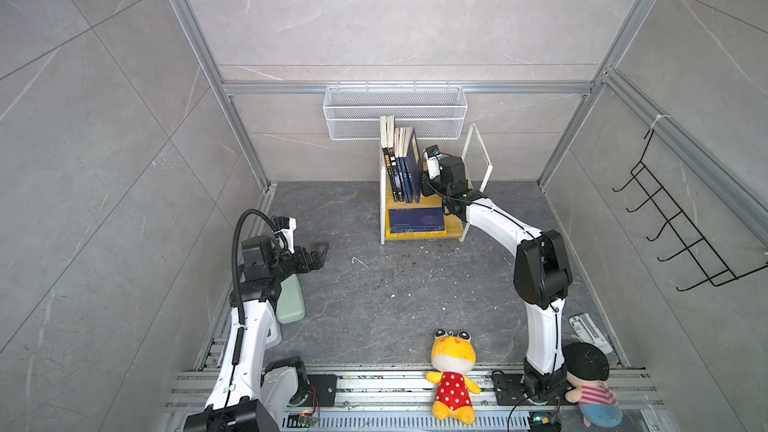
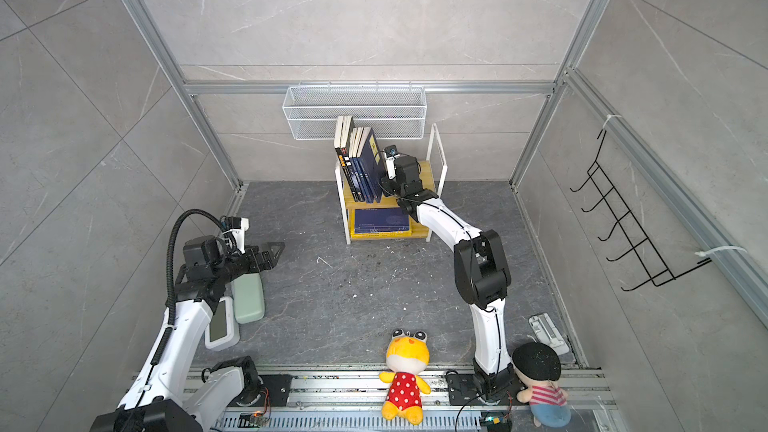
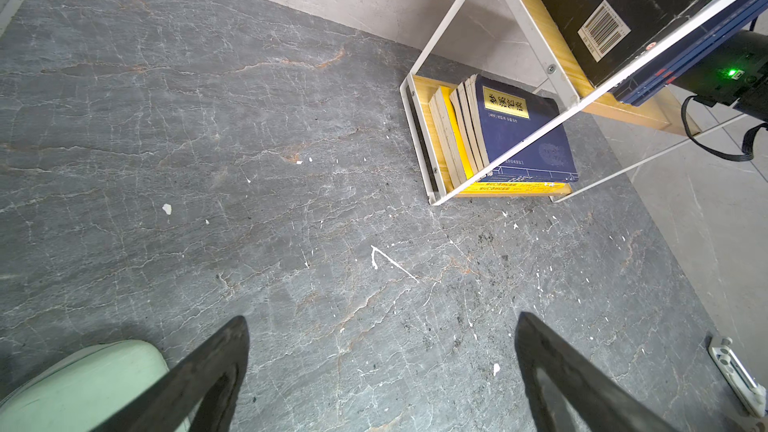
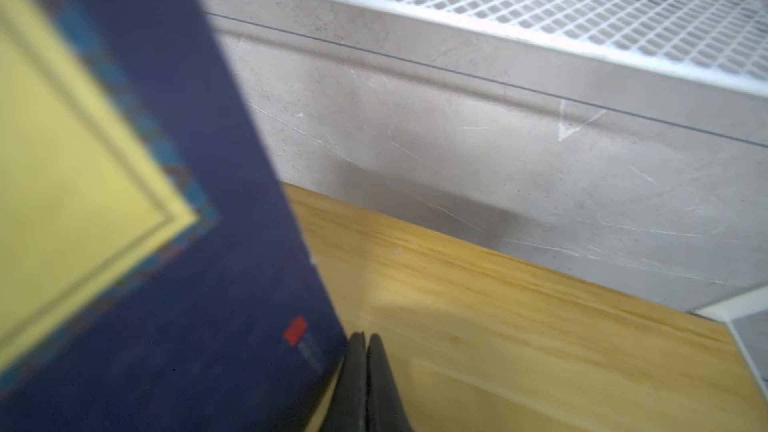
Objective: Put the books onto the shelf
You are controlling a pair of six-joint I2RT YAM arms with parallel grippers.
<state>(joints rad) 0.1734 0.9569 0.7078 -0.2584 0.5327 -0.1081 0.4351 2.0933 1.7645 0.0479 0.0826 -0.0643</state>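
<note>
Veined grey stone floor (image 1: pixel 374 284); wooden shelf (image 1: pixel 453 228) (thin paperbacks (image 1: pixel 405 168) upright)

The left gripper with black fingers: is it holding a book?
No, the left gripper stands open above the dark grey stone floor, nothing between its fingers.

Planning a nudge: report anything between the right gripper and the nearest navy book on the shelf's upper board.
Nothing visible. The shut right gripper sits beside the navy blue paperback with yellow label on the light wooden upper board; contact unclear.
</note>
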